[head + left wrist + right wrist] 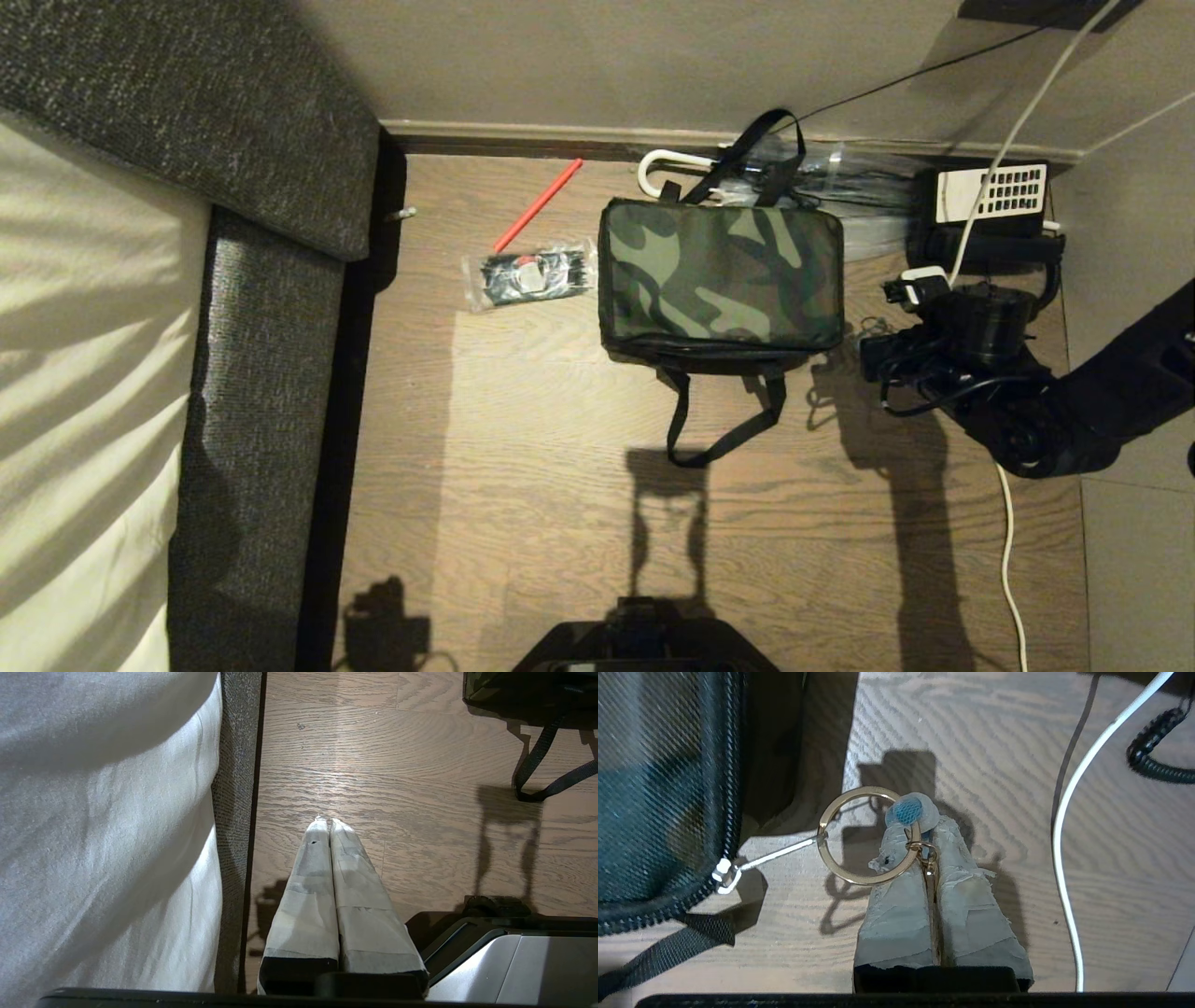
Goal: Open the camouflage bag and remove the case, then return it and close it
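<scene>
A: Nearest to the base, what was the left pincer (327,823) doing?

B: Parked low beside the bed (107,826), fingers pressed together on nothing, well clear of the work.

A: And the right pincer (920,833)?

B: Farther out, just off the right end of the camouflage bag (720,277) on the floor (560,485). It was pinching a small clasp hooked to the gold key ring (868,835), which was linked by a thin pull to the zipper slider (723,873).

A: Progress?

B: Judged early. From above the bag looked closed, no case was in sight, and the slider sat at a corner. Unzipping, removing the case, returning it and closing all appeared left. Left of the bag lay a clear packet (529,273) and a red stick (539,204).
</scene>
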You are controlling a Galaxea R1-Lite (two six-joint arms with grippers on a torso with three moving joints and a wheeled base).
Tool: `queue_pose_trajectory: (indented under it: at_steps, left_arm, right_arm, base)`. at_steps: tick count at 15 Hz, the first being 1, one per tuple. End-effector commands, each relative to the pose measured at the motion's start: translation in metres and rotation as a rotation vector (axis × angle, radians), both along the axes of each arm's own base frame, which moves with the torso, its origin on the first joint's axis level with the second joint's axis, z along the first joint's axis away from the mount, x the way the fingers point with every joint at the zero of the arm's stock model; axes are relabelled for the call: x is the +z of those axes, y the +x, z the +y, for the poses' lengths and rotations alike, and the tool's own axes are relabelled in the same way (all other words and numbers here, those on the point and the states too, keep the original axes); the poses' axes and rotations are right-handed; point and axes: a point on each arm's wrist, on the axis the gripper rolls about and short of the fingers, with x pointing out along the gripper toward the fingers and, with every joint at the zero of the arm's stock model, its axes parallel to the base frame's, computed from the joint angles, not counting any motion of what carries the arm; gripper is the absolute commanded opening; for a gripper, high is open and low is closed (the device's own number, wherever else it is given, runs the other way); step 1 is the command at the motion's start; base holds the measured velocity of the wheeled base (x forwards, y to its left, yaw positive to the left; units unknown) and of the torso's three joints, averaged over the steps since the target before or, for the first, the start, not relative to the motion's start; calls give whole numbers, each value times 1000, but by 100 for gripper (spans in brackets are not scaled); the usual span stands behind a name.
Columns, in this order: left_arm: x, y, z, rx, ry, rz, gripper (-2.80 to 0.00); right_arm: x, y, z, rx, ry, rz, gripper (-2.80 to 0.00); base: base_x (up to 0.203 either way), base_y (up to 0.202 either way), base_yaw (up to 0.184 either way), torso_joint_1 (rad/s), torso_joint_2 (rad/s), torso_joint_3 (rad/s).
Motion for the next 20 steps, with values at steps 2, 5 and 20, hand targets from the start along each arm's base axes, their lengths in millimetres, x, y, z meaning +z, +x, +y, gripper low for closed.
queue_pose_trajectory:
  at_steps: [2,5,20]
  left_arm:
    - [-1,0,0,0,0,3,-280]
    - [0,0,0,0,0,2,-280]
    - [-1,0,0,0,0,3,-280]
  right_arm:
    - [-4,-1,0,0,-5,14,0]
    - [-9,-6,1,6,-5,40,0]
    - [80,-180,15,210,-4,19,-280]
  base:
    - [0,0,0,0,0,0]
    - [0,0,0,0,0,0]
    - [0,0,0,0,0,0]
